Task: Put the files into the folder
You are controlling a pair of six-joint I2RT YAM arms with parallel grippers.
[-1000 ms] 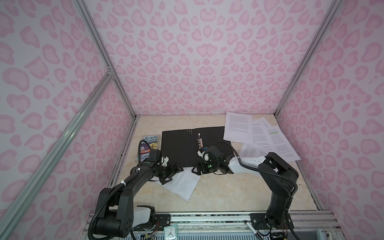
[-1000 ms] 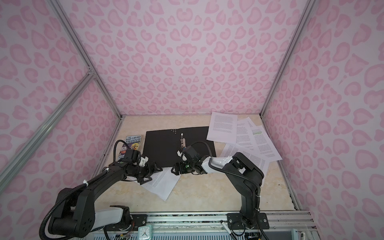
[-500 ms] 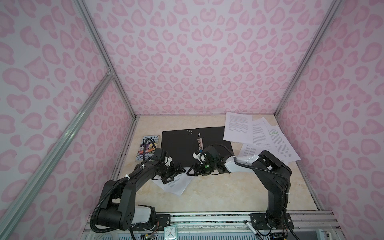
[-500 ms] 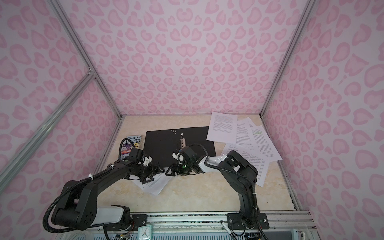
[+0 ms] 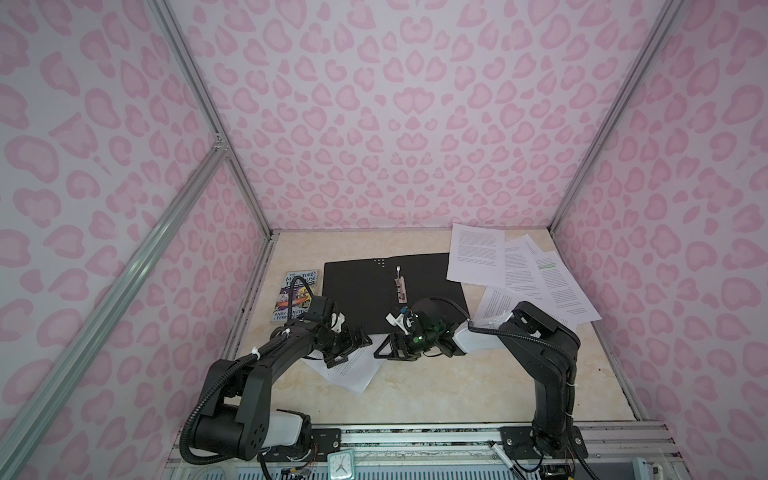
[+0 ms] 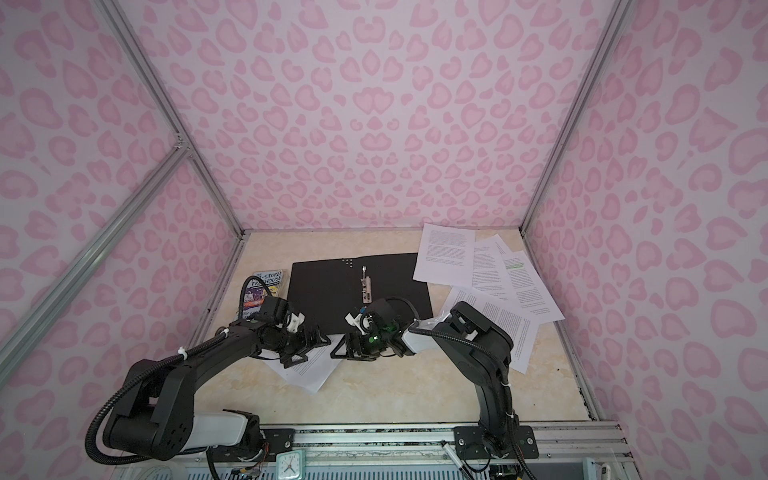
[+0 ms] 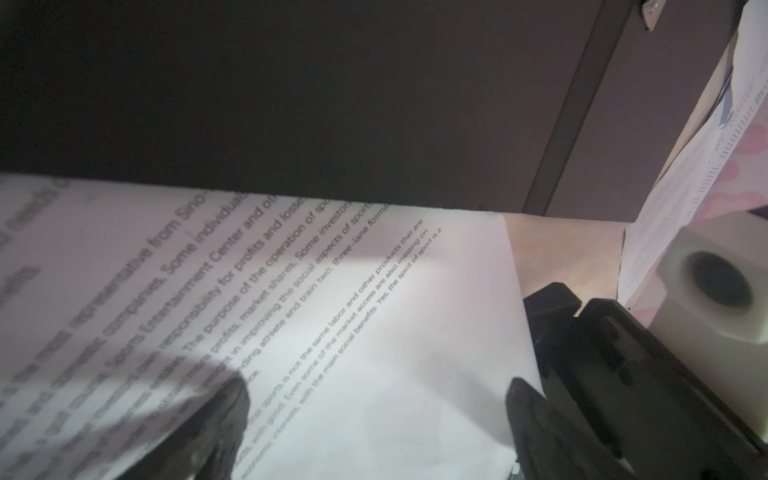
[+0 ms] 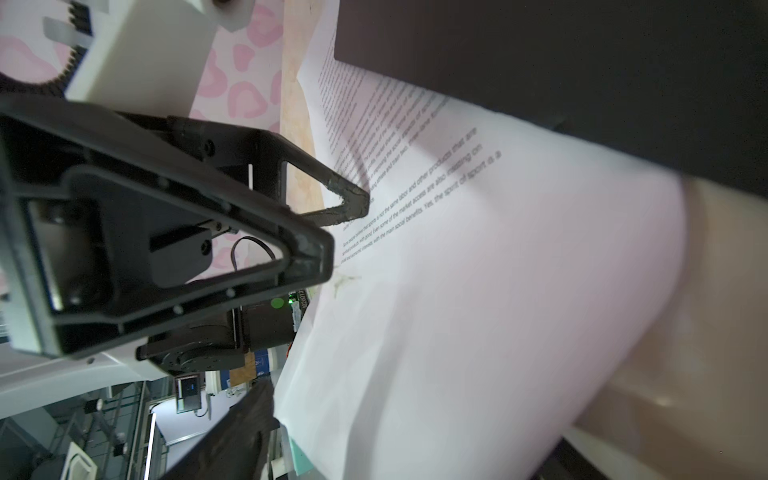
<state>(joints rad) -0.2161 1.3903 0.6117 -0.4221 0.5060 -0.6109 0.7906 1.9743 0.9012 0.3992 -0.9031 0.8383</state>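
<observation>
1. One sheet (image 5: pixel 353 372) lies lower centre in a top view, its far edge tucked beneath the open folder (image 5: pixel 361 286). The other sheets (image 5: pixel 519 274) fan out at the right.
2. The left gripper (image 5: pixel 353 351) spreads wide over that sheet, gripping nothing. The right gripper (image 5: pixel 380 353), also open and empty, faces it at the sheet's corner.
3. Danger: a push now likely drives the sheet under the folder, not into it.
4. Flat paper offers little to pinch, so fingers may skid or crumple it, and the two grippers are close enough to clash.

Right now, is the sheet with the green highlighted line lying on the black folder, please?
No, the green-highlighted sheet lies right of the black folder, apart from it, among other loose sheets.
</observation>
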